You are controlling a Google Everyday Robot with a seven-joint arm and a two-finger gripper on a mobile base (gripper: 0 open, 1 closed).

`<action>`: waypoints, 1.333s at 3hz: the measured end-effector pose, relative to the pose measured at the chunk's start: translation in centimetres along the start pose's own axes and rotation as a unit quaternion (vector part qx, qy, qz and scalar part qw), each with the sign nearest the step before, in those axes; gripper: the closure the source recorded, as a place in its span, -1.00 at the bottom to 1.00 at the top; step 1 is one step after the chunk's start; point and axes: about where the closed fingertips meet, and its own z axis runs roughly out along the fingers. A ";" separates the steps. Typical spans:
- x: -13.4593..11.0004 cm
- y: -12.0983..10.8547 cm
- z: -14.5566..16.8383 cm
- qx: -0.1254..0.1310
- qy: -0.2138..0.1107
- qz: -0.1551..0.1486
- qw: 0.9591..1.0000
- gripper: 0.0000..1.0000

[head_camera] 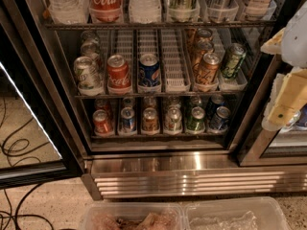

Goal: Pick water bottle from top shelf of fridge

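One gripper (pixel 282 115) hangs at right edge, apart from top shelf (pixel 158 26).

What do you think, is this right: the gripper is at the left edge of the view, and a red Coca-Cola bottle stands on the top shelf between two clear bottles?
Not quite: the camera view shows the gripper at the right edge, not the left. The red Coca-Cola bottle does stand on the top shelf between two clear bottles.
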 end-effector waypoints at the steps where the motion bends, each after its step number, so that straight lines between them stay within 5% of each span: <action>1: 0.0 0.0 0.0 0.000 0.000 0.000 1.000 -1.00; 2: -0.2 -0.2 -0.3 0.012 -0.022 0.011 1.000 -1.00; 3: 0.0 1.9 -0.1 0.026 -0.071 0.055 0.996 -1.00; 4: 1.9 5.3 3.7 0.023 -0.137 0.102 0.985 -1.00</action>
